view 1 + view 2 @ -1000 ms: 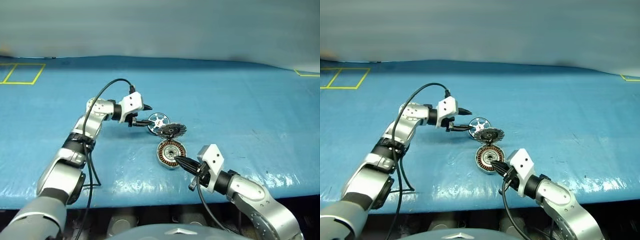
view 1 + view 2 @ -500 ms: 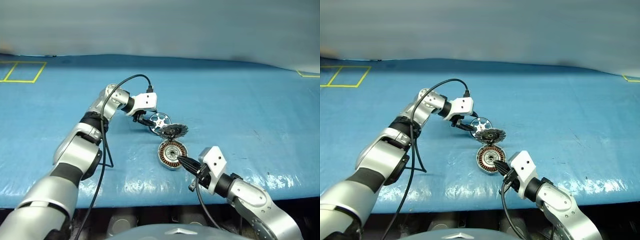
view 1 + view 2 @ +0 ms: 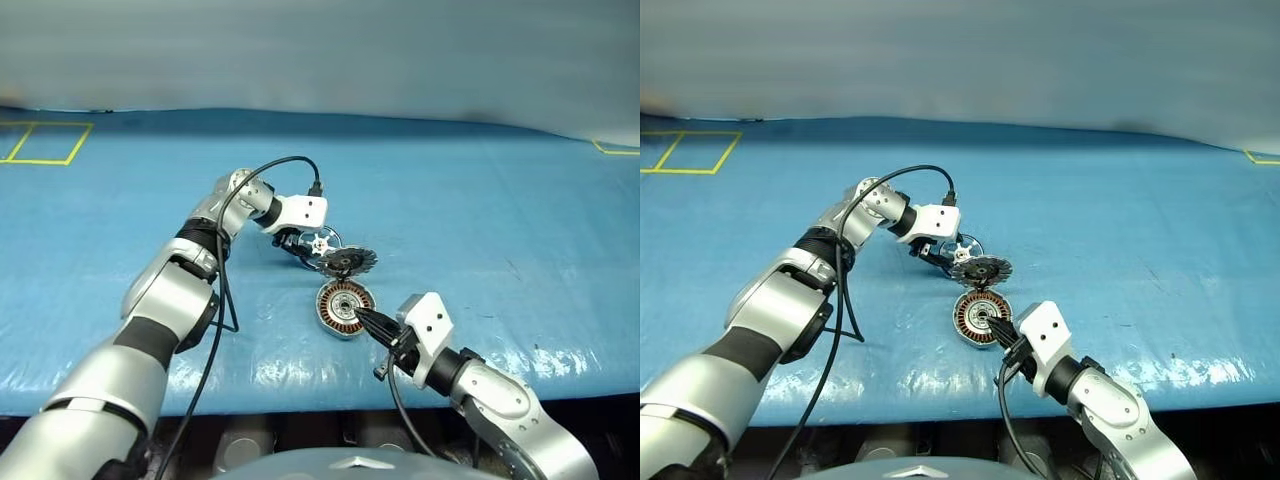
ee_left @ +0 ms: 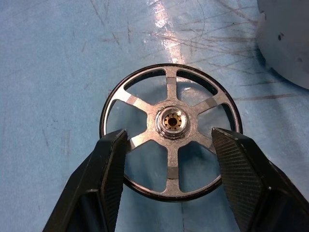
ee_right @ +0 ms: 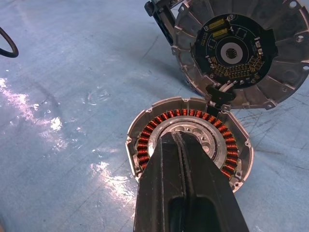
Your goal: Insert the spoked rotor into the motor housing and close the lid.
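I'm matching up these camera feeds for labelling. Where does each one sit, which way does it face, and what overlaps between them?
Left and right eye views: on the head, looking forward and down over the blue table; both arms show.
Left wrist view: on the left wrist, looking down at the spoked rotor between the open left gripper fingers.
Right wrist view: on the right wrist, facing the motor housing and raised lid; the shut right gripper shows.
Shared: head views also show rotor, housing and lid.
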